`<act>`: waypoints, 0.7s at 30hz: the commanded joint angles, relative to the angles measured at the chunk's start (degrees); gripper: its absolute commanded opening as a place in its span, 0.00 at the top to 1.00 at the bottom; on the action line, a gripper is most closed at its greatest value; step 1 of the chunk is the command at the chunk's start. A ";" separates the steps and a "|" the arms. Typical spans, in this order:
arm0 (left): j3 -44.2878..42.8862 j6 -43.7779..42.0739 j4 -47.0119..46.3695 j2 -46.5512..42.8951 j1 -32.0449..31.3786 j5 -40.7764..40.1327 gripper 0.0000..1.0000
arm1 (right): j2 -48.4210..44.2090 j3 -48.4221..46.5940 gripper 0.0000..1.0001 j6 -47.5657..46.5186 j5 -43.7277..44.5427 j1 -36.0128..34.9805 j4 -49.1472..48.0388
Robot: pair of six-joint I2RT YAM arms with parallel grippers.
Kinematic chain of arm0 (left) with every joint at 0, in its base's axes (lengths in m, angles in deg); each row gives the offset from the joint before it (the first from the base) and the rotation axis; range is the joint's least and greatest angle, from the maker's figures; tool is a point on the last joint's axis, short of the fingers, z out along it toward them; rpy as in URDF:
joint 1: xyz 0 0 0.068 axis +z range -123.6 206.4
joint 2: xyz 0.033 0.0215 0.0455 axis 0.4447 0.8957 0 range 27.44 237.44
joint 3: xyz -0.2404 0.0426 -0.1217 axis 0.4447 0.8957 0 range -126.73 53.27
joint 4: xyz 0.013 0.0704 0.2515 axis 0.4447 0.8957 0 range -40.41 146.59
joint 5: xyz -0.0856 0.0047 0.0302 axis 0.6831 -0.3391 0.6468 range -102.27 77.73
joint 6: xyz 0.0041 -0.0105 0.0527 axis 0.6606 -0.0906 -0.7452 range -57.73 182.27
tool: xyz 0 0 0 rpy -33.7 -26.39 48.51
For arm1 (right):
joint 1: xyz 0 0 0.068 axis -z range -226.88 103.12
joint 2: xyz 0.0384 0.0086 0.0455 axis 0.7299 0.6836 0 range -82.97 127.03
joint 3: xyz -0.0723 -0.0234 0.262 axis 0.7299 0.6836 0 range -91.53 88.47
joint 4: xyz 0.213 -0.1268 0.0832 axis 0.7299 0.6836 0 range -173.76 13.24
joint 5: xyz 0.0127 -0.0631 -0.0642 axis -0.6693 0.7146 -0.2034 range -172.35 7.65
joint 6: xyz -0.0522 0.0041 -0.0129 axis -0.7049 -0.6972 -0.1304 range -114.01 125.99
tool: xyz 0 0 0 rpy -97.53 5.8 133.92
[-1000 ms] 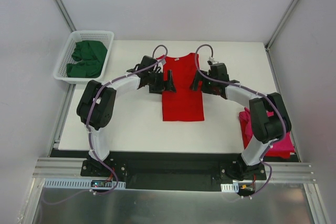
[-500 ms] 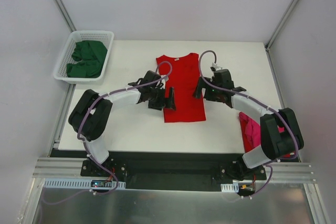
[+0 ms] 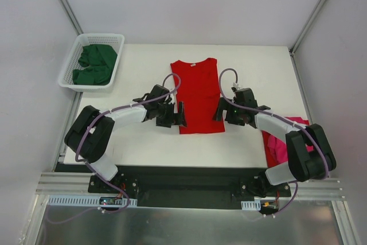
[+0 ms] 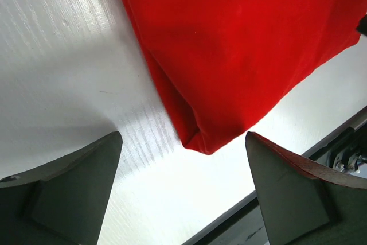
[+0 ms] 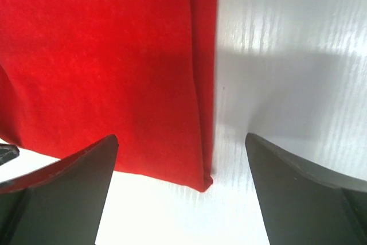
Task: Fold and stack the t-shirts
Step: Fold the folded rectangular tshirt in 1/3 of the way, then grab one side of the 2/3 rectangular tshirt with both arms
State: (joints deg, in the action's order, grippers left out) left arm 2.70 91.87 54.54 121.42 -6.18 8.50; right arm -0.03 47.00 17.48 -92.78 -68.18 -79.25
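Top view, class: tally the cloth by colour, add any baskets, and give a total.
Red t-shirts: 2
Pink t-shirt: 1, partly hidden under the right arm
Green cloth heap: 1, number of shirts in it cannot be told
White basket: 1
Total: 5

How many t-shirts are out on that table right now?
4 at least: a red shirt flat mid-table, a pink shirt on another red one at the right edge, partly under the right arm, and green cloth in the basket, possibly more than one shirt.
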 commanded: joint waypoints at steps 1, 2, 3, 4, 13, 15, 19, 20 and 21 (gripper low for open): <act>4.15 2.73 -4.75 -3.27 0.06 1.10 0.10 | -0.41 2.62 0.04 2.92 -3.79 -0.06 -4.25; 5.03 3.26 -6.34 -3.44 -0.03 1.46 0.10 | -0.06 3.23 0.04 3.45 -4.41 0.12 -6.16; 6.52 4.75 -7.66 -3.45 0.06 1.81 0.10 | 0.29 4.46 0.04 3.80 -5.11 0.38 -8.36; 7.58 5.54 -12.11 -3.36 0.15 4.08 0.10 | 0.99 5.08 0.04 4.42 -6.95 0.64 -9.42; 13.30 10.82 -21.65 -1.33 0.58 8.23 0.10 | -1.02 9.39 0.04 6.89 -12.07 3.28 -11.82; 14.43 11.17 -21.82 -1.60 0.59 8.23 0.10 | -2.33 10.27 0.04 6.36 -11.80 3.37 -10.58; 17.07 11.97 -22.44 -3.44 0.41 7.44 0.10 | -4.01 12.55 0.04 6.44 -11.53 3.28 -10.14; 17.60 12.05 -22.44 -3.79 0.32 7.26 0.10 | -4.27 12.99 0.04 6.44 -11.71 3.28 -10.14; 18.56 12.32 -22.44 -4.23 0.23 6.83 0.10 | -4.62 13.95 0.04 6.53 -11.71 3.28 -10.14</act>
State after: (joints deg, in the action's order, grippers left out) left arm 17.04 103.28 29.29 118.23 -6.11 16.81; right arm -3.44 57.60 23.62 -104.41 -64.85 -93.59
